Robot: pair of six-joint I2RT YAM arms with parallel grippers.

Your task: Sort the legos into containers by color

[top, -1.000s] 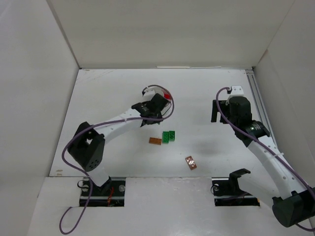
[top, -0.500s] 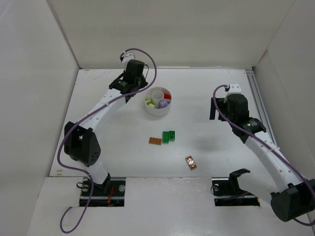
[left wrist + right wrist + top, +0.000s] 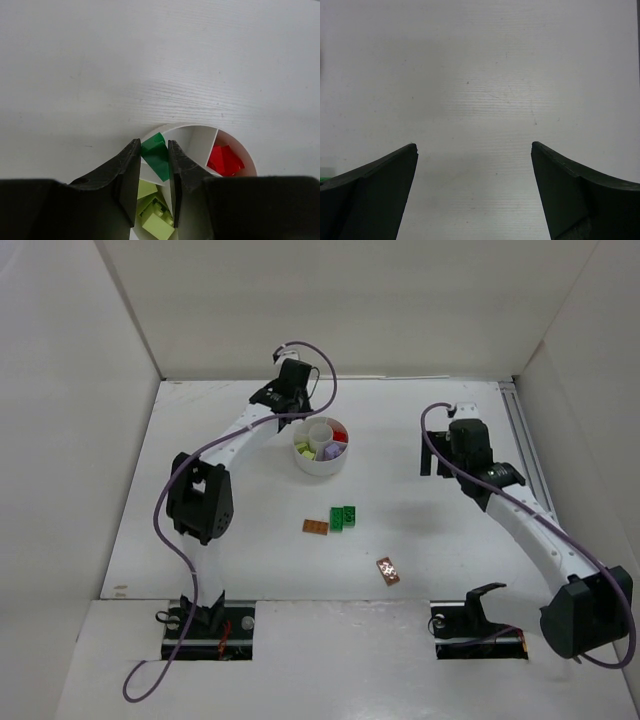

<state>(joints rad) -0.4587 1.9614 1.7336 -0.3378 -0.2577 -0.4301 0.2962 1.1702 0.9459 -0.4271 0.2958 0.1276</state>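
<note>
**Q:** What does the left tool [image 3: 153, 144] carry?

**A:** Its fingers are clamped on a green brick [image 3: 157, 156], held over the upper-left rim of the white dish [image 3: 196, 128]. In the overhead view the dish [image 3: 320, 469] sits at upper centre of the bench [image 3: 420, 530].

**Q:** Which compartment suits the brick?

**A:** One of its own. Red bricks [image 3: 225, 160] occupy the wedge at right, and yellow-green bricks [image 3: 156, 220] the one at lower centre. The wedge beneath the green brick appears unoccupied, but the fingers hide most of it.

**Q:** How is the release done well?

**A:** Lower the brick below the top of the wall and centre it between the dividers. Then part the fingers only slightly. A drop from height could bounce the brick into a neighbouring wedge.

**Q:** And the right tool [image 3: 474, 146]?

**A:** Its jaws stand wide apart and hold nothing. It hangs over the bench at mid-right of the overhead view. Loose green bricks [image 3: 349, 514] and an orange-brown brick [image 3: 315, 527] lie below the dish, at centre frame.
</note>
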